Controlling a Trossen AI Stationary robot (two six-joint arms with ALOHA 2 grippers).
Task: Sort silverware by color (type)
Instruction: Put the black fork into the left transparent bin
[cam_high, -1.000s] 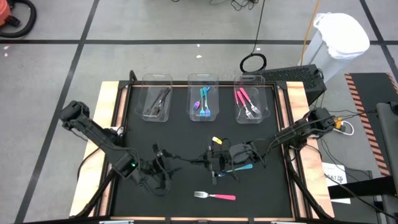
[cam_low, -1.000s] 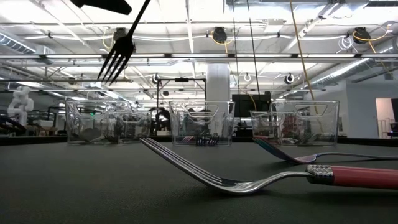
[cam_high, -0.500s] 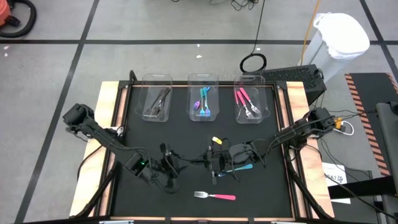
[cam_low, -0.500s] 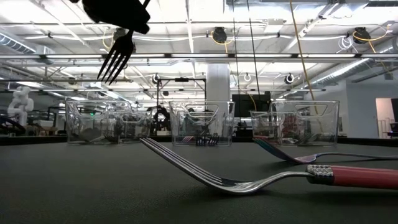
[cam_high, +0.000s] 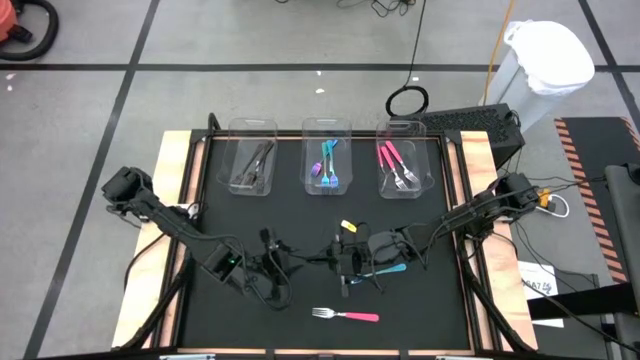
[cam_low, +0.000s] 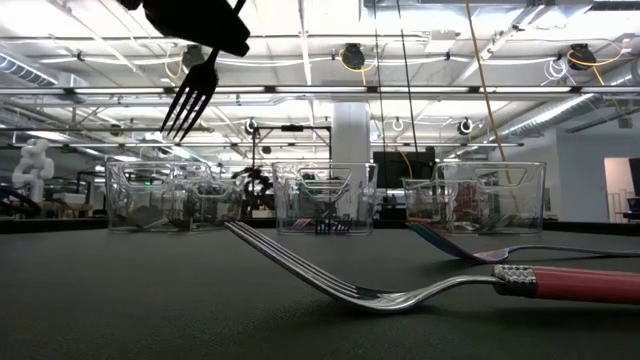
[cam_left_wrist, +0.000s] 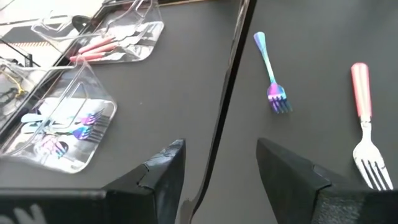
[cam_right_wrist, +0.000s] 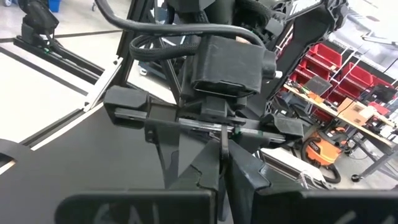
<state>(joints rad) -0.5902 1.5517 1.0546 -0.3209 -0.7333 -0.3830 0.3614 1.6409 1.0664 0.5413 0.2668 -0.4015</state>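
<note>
A dark fork (cam_high: 312, 260) hangs in the air over the mat's middle, with my right gripper (cam_high: 338, 262) shut on it. Its tines (cam_low: 188, 100) point down toward the table's left. My left gripper (cam_left_wrist: 221, 149) is open. Its fingers stand on either side of the fork's thin handle (cam_left_wrist: 227, 93), close to the neck, with a gap on each side. A pink-handled fork (cam_high: 345, 316) lies flat near the front edge. A teal fork (cam_high: 388, 269) lies under my right arm. My right gripper pinches the dark fork's handle (cam_right_wrist: 222, 155) between its two shut fingers, at the end away from the tines. The fingers come about level from the table's right. The fork reaches on past them toward the left, clear of the table, tines lowest.
Three clear bins stand along the far edge: dark forks in the left one (cam_high: 252, 167), blue and teal in the middle one (cam_high: 328, 165), pink in the right one (cam_high: 400, 168). The black mat (cam_high: 220, 320) ends at wooden side rails.
My left gripper has gone toward the table's right and a little down, up to the dark fork. In the low view it now covers the fork just above the tines. The fork and my right gripper have kept still.
</note>
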